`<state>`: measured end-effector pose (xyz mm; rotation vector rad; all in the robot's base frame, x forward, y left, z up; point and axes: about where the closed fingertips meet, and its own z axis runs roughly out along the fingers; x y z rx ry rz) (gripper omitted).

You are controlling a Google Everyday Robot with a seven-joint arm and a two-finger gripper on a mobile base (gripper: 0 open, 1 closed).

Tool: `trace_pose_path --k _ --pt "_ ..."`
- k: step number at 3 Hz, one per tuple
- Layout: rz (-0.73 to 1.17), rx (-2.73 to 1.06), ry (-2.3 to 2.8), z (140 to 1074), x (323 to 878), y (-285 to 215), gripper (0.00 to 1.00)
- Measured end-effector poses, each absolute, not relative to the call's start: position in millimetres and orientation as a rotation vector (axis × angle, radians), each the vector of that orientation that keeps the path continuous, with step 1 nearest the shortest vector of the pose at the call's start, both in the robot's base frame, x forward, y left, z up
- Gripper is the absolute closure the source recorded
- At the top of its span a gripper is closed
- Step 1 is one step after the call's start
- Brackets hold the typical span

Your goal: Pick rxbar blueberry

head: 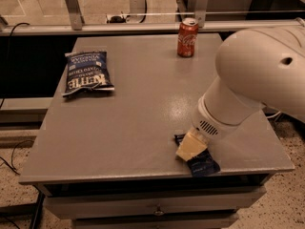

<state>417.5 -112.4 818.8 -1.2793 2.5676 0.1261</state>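
The rxbar blueberry is a small flat dark navy wrapper lying near the front right edge of the grey table. My gripper hangs from the big white arm and sits right on top of the bar, covering its middle. Only the bar's far tip and its near end show past the cream fingertip. The bar lies flat on the table.
A dark blue Kettle chip bag lies at the table's back left. A red soda can stands at the back centre-right. A railing and window frame run behind the table. The table's front edge is just below the bar.
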Motion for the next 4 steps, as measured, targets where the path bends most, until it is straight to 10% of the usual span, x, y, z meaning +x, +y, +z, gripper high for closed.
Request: trace_pose_path --k 2,4 --pt "0.108 -1.326 2.495 836.7 431.8 -101.4 1.0" --pt "0.238 -1.459 2.239 867.0 479.0 -81.8 1.0"
